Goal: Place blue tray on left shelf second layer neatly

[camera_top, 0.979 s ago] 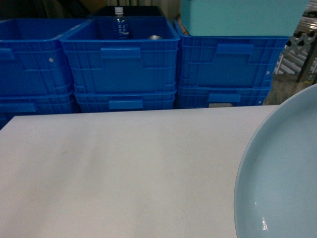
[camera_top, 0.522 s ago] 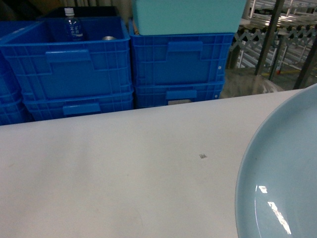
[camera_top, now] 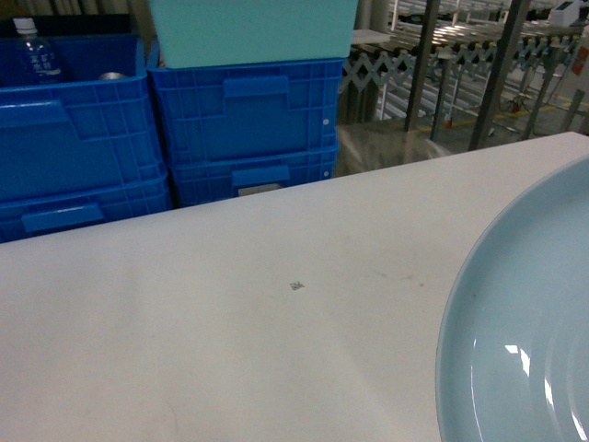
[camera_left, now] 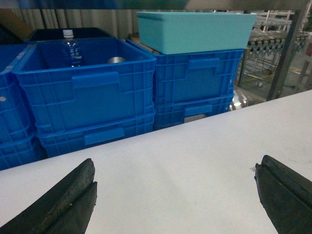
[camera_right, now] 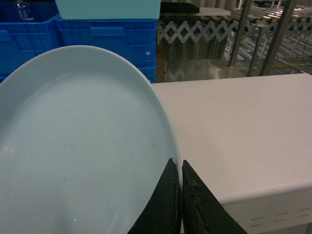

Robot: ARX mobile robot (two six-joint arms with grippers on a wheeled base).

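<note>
The right claw pinches the rim of the blue tray at 5 o'clock, above the white counter. The left claw hangs spread wide, empty. Blue crates stand at 11 o'clock; steel shelving at 1 o'clock.

**A warehouse or industrial storeroom**

Deep blue ribbed crates stand stacked in a row behind a plain white table, the stackable sort used for stock; one open crate holds a water bottle and a metal can; a teal bin sits on top of a stack; to the right stand steel racks with roller rails and a folding lattice barrier; the floor is bare.
</note>
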